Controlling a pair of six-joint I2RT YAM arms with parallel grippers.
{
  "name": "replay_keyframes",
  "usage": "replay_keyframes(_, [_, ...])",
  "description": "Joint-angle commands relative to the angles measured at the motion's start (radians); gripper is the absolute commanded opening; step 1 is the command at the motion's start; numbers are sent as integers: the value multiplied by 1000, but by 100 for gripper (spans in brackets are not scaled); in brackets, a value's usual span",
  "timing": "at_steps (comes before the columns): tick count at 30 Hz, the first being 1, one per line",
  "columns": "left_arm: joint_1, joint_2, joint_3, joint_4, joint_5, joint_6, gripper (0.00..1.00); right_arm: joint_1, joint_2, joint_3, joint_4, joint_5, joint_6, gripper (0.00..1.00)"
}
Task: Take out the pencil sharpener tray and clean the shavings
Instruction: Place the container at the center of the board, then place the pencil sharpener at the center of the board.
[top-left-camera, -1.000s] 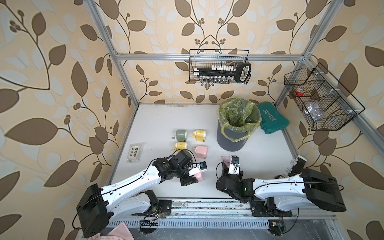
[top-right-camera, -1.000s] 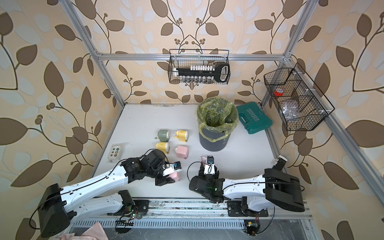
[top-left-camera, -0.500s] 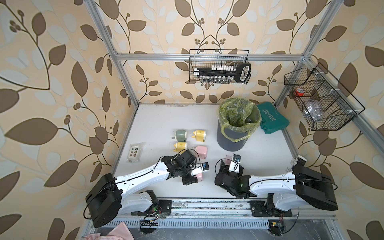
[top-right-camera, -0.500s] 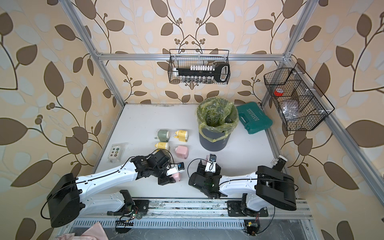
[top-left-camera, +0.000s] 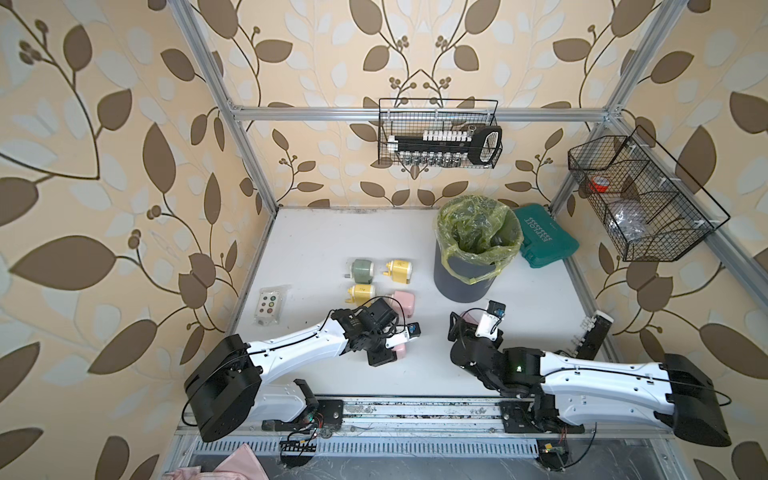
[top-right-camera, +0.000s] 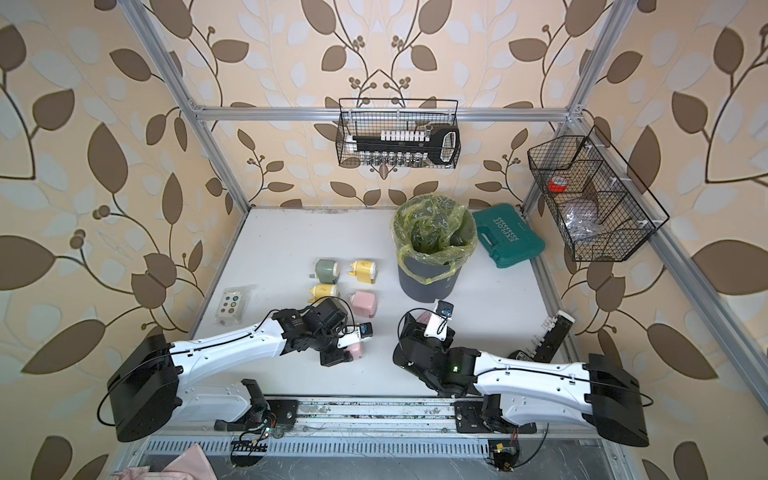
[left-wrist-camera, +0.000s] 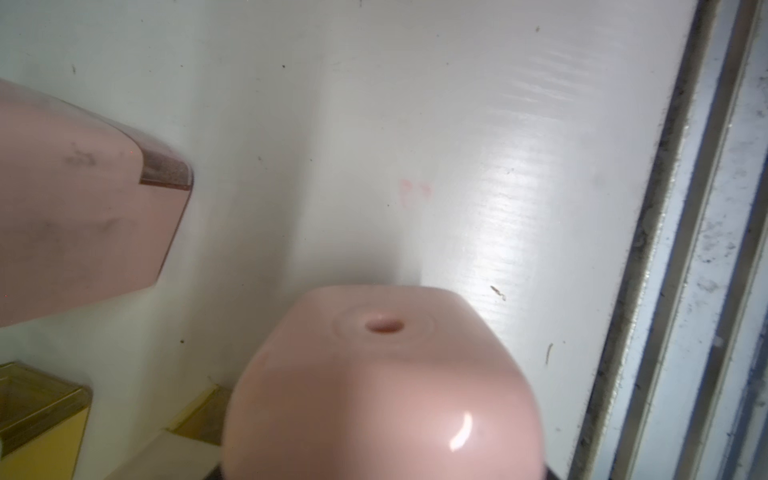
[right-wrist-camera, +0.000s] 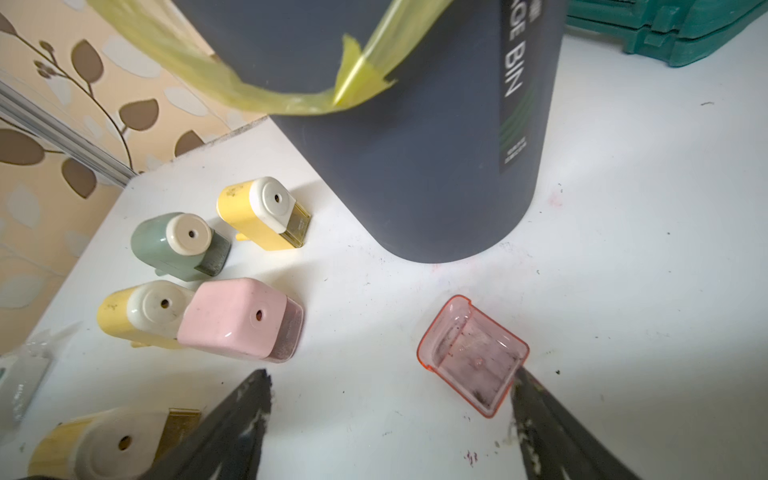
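Below, right gripper (right-wrist-camera: 390, 374) stood wide open, holding nothing. The pink tray (right-wrist-camera: 471, 355) lay on the table (right-wrist-camera: 623, 228) near the bin (right-wrist-camera: 415, 166), just beside one fingertip, with a few dark shavings (right-wrist-camera: 484, 395) inside. Left gripper (top-left-camera: 384, 355) apparently clamped a pink sharpener (left-wrist-camera: 382, 382).

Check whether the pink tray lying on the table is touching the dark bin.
Apart. The right wrist view shows the pink tray lying flat, with a strip of bare white table between it and the base of the bin.
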Motion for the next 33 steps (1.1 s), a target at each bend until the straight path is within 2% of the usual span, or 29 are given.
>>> replay_keyframes(1, [-9, 31, 58, 47, -30, 17, 0, -7, -95, -71, -69, -19, 11, 86])
replay_keyframes(4, [-9, 63, 68, 61, -45, 16, 3, -7, -187, -123, -74, -25, 21, 86])
replay_keyframes(6, [-9, 79, 70, 63, -53, 17, 10, -7, -232, -148, -57, -29, 10, 86])
replay_keyframes(9, [-9, 91, 71, 57, -57, 19, 28, -6, -260, -160, -49, -34, -4, 85])
replay_keyframes(14, [-9, 99, 66, 48, -57, 25, 40, -6, -228, -135, -52, -47, -32, 85])
replay_keyframes(33, [-10, 69, 68, 26, -32, 17, 53, -6, -224, -127, -60, -60, -36, 84])
